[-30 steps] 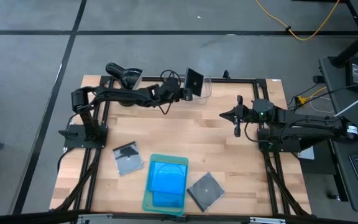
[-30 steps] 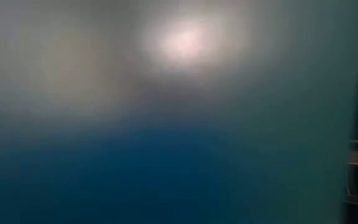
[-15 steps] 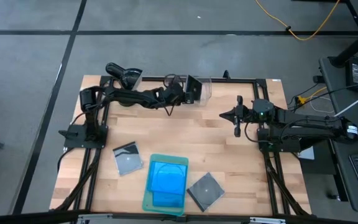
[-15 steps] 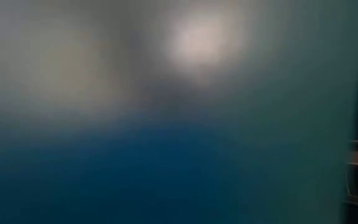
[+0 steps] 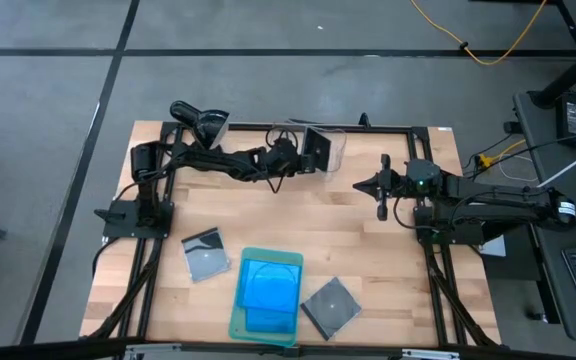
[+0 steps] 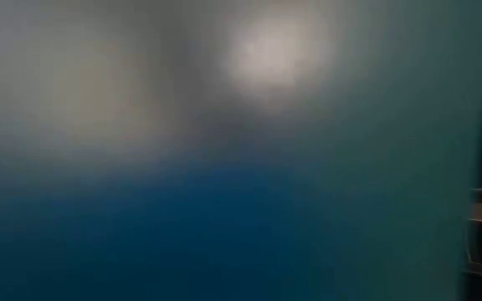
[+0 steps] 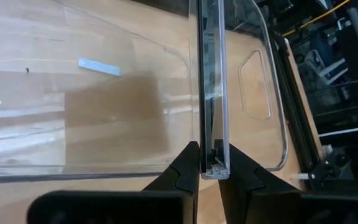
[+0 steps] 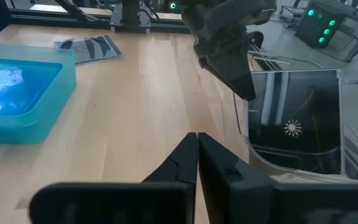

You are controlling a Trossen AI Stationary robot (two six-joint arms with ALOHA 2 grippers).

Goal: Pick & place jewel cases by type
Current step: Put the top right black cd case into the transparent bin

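Wooden table [image 5: 358, 250], seen from above, fills the centre of the frame. Pale green tray [image 5: 236, 320], lower centre, carries stacked blue jewel cases [image 5: 268, 283]. Clear plastic bin [image 5: 336, 143] sits at the table's upper edge. Two grey jewel cases lie flat: one [image 5: 205, 254] left of the tray, one [image 5: 330, 305] right of it. Left gripper [image 5: 306, 152], upper centre, has its fingers clamped on a third grey jewel case [image 5: 315, 148], held on edge at the bin's rim. Right gripper [image 5: 380, 186], right of centre, hovers with fingers nearly together, empty. No writing is legible; the low view is a blur
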